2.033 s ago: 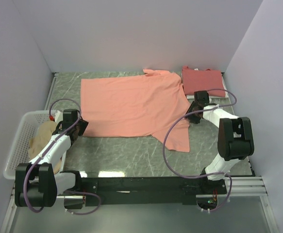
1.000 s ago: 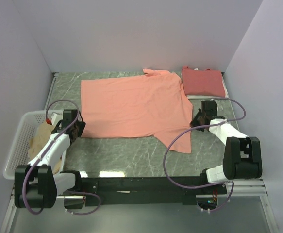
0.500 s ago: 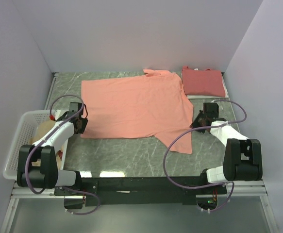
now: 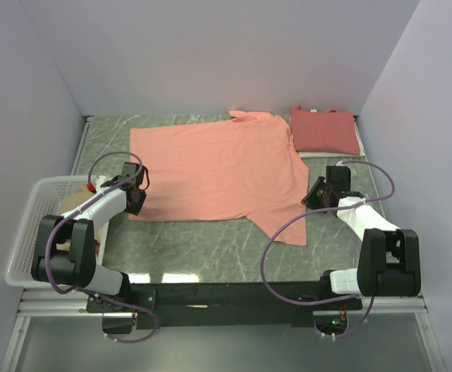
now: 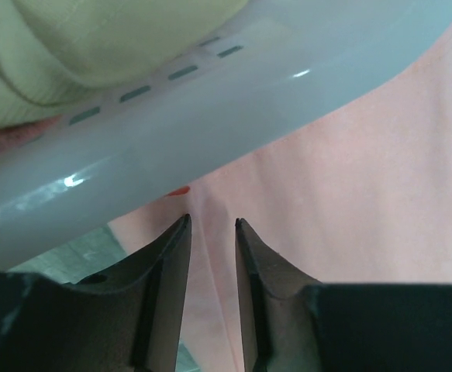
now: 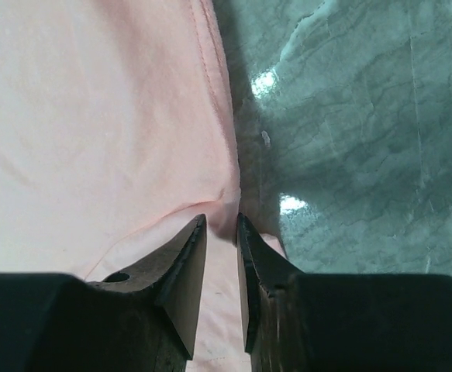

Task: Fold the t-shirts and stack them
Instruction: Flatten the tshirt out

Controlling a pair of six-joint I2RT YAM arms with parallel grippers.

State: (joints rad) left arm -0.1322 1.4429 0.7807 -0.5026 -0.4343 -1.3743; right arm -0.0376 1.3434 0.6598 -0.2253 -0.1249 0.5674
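Red t-shirt (image 4: 324, 130) lies folded at the far right corner of the desk (image 4: 210, 248): one done. Orange t-shirt (image 4: 214, 167) is spread flat mid-desk, unfolded. Right claw (image 4: 312, 194) is slightly open at its right edge by the sleeve. Left claw (image 4: 137, 199) is nearly closed over the near-left hem; grip cannot be told. Beige garment (image 4: 72, 209) sits in the basket (image 4: 22, 236). Folding and stacking are not yet done.
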